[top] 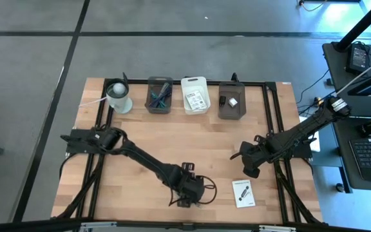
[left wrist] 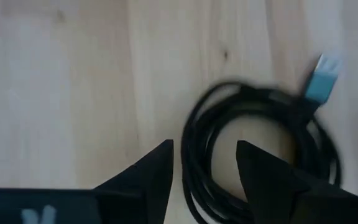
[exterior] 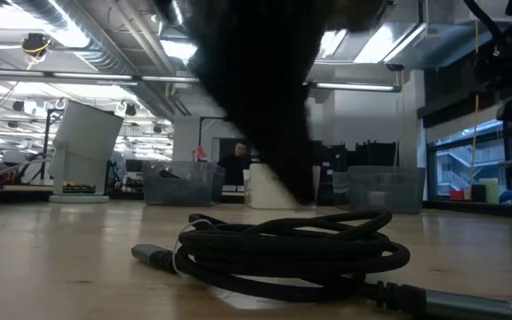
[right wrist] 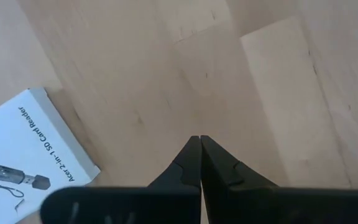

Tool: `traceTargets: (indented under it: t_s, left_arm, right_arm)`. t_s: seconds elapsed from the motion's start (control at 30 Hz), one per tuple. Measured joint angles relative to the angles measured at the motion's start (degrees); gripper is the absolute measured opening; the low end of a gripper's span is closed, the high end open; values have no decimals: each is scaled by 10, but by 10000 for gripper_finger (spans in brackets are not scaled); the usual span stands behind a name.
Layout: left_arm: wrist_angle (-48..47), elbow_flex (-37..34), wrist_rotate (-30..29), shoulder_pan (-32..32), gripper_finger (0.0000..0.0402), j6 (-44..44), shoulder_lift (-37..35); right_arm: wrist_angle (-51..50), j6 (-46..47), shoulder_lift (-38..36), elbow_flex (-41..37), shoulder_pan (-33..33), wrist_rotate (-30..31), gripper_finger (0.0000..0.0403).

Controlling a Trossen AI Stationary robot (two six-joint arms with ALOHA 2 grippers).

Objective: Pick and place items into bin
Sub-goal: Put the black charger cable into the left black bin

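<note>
A coiled black cable (top: 197, 191) lies flat on the wooden table near its front edge; the low view shows the cable (exterior: 292, 249) close up. My left gripper (top: 188, 192) hangs just above it, pointing steeply down and open. In the left wrist view my left gripper (left wrist: 204, 146) has one side of the cable's coil (left wrist: 194, 168) below the gap between its fingers. My right gripper (top: 248, 169) is shut over bare table at the right, beside a white printed card (top: 243, 193).
Along the far edge stand a round tub with a white top (top: 118, 96), a bin (top: 160, 95) with teal tools, a white bin (top: 195, 95) with a card and a dark bin (top: 232, 101) with small pieces. The table's middle (top: 192, 138) is bare wood.
</note>
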Motion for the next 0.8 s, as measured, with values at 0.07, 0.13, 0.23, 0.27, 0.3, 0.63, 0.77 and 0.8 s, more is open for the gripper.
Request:
traceTargets:
  t_s: [0.07,0.13,0.23,0.27,0.3,0.63,0.77,0.8]
  left_arm:
    - [-12,0,0,-4,165,-5,14]
    - [-30,0,1,-4,160,-21,29]
    - [-37,3,21,-1,147,-56,36]
    - [-38,3,31,1,140,-63,36]
    - [-38,3,42,3,132,-65,36]
    - [-46,-2,100,14,23,-66,11]
    - [-41,-1,88,15,23,-64,-47]
    - [-39,-1,79,17,23,-64,-63]
  right_arm:
    - [4,0,0,0,0,0,0]
    - [8,2,0,0,0,0,0]
    - [14,2,0,0,0,1,0]
    - [15,2,0,0,0,2,0]
    - [16,2,0,0,0,4,0]
    - [26,1,0,0,0,24,0]
    - [31,0,0,0,0,25,0]
    - [32,0,0,0,0,25,0]
